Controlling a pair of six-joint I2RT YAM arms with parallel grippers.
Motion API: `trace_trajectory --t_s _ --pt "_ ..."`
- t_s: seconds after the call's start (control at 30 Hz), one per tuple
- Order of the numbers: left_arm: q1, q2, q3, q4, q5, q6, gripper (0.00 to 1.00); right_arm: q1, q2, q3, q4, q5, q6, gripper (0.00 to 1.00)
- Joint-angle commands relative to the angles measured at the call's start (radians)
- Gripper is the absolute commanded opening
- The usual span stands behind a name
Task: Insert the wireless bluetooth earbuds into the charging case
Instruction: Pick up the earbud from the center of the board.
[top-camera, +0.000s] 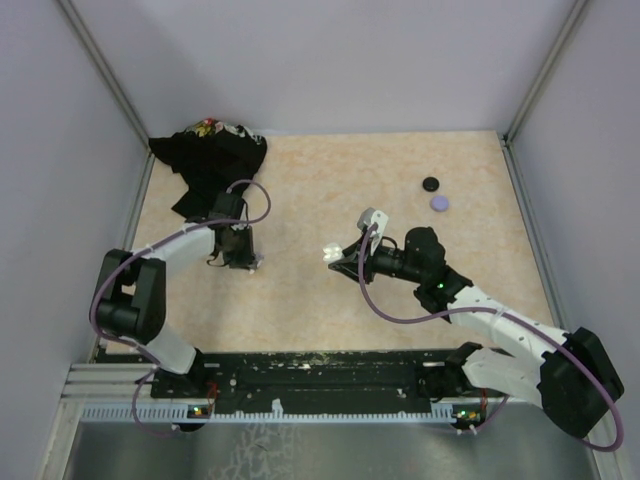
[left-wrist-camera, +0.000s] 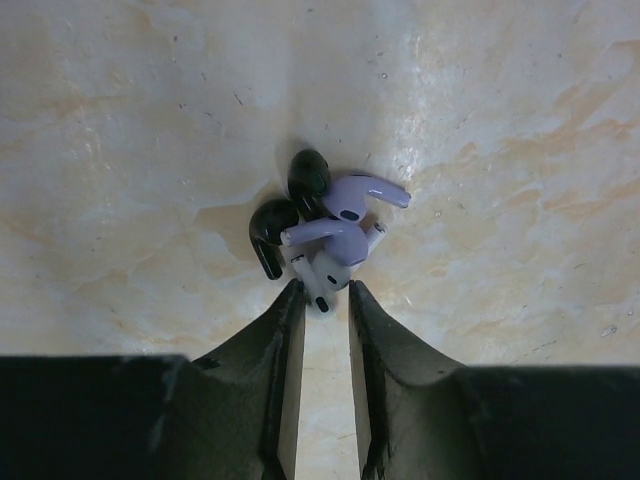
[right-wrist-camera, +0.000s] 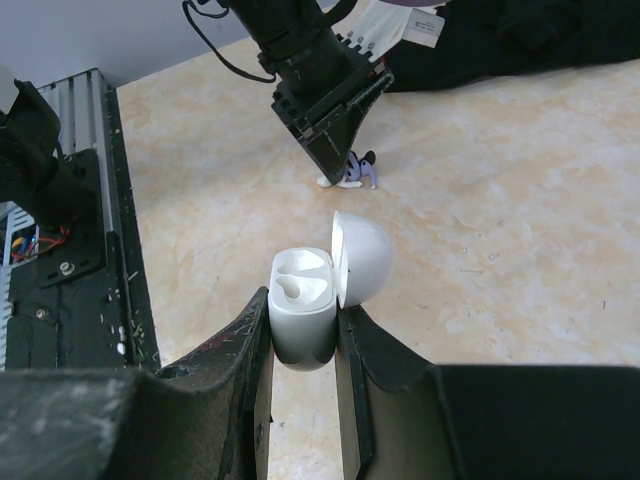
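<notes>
The left gripper (left-wrist-camera: 322, 292) points straight down at the tabletop (left-wrist-camera: 120, 120) with its fingers drawn close, a narrow slit of bare surface between them and nothing clamped. The stem of a white earbud (left-wrist-camera: 320, 282) lies right at the mouth of that slit. It belongs to the huddle of wireless bluetooth earbuds (left-wrist-camera: 325, 225), where two black buds, two lavender ones and two white ones lie touching and partly crossed. These pieces look featherlight, hard and glossy, so I judge that they will skid or flick away under a sideways nudge. The safest hold is probably across a straight stem rather than the rounded head, and on an outer bud such as a white one, so its neighbours are not dragged along. Well to the right, the right gripper (right-wrist-camera: 303, 310) is closed around the lower body of the white charging case (right-wrist-camera: 300, 330). It holds the case off the table with the hinged lid (right-wrist-camera: 362, 258) swung open toward the far side of the table. The two wells inside show only white moulding, and I cannot tell for certain whether a white bud already sits in one. Toward the far right of the table a black disc (top-camera: 431, 184) and a lavender disc (top-camera: 440, 203) lie near each other, and a black cloth (top-camera: 210, 160) is heaped in the far left corner.
</notes>
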Motion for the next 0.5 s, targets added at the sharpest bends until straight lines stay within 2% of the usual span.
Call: trace_trajectory --t_s 0.0,0.17,0.47 --pt "0.004 0.029 0.028 -0.038 0.039 0.020 0.29 0.003 -0.022 0.000 0.055 -0.001 -0.009 0.00" --pt "0.004 0.040 0.028 -0.056 0.054 0.017 0.30 0.003 -0.024 -0.002 0.057 -0.004 -0.008 0.00" --pt "0.000 0.017 0.003 -0.092 0.086 0.011 0.22 0.003 -0.025 -0.002 0.062 -0.008 -0.005 0.00"
